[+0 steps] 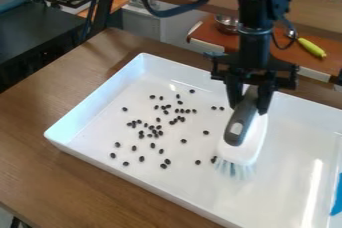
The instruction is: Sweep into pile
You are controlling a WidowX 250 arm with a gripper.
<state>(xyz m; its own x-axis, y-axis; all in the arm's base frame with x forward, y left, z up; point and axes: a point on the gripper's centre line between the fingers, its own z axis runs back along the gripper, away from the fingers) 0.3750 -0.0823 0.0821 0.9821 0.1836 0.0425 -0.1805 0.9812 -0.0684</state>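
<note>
Tabletop, brown, wood-toned, passing under the tray and showing along its left and near sides. Shallow white tray, rectangular, set at a slant on the tabletop, with raised walls and a glossy floor. Black robot arm, entering from the top, upright over the tray's far edge. Tool, black, two-fingered, pointing down above the tray floor, its fingers parted by a handle's thickness and closed on the grey grip of a brush. Brush, grey and white, held tilted, handle uppermost and pale bristles lowermost, at the tray floor between the far and near edges, right of most of the beans; contact of the bristles with the floor cannot be told. Blue item, partly in view, toward the tray's right end. Dark beans, many, small, loosely scattered between the tray's left edge and the brush; thickest in the middle of the spread, more widely spaced toward the near edge, a couple just beside the bristles.
</note>
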